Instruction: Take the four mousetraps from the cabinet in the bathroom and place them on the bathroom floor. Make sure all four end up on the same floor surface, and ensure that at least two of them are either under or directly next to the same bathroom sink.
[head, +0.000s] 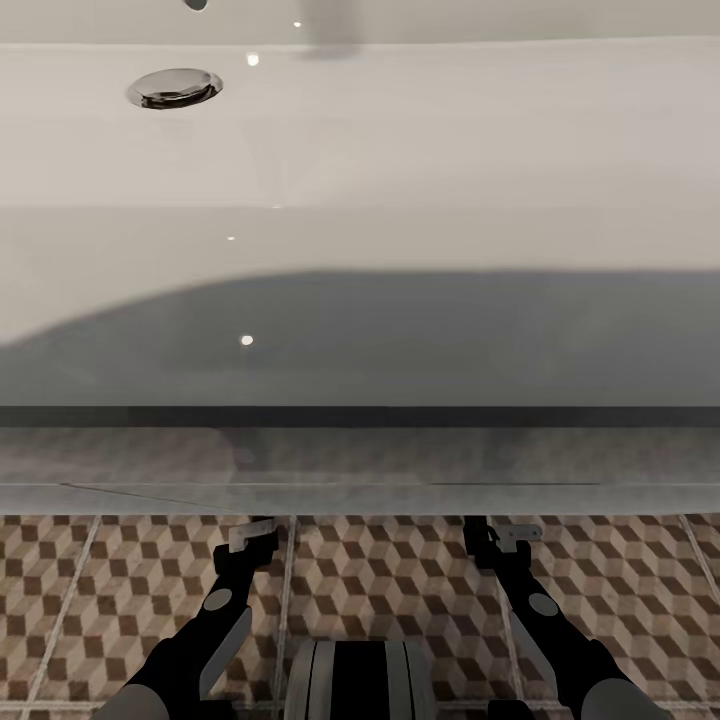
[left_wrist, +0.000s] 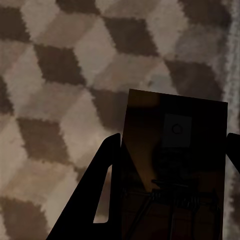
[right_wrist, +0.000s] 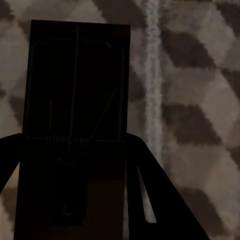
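Sink (head: 400, 150) fills my head view, chrome drain (head: 174, 88) at upper left, both arms reaching under its front edge toward the bathroom floor (head: 390, 580). Left end effector (left_wrist: 167, 165): fingers clamped on a mousetrap (left_wrist: 175, 150), board jutting past the fingertips over patterned tile. Right end effector (right_wrist: 75, 165): fingers closed on a second mousetrap (right_wrist: 77, 85), dark, spring and wire visible, a pale grout line (right_wrist: 152, 75) just beside it.
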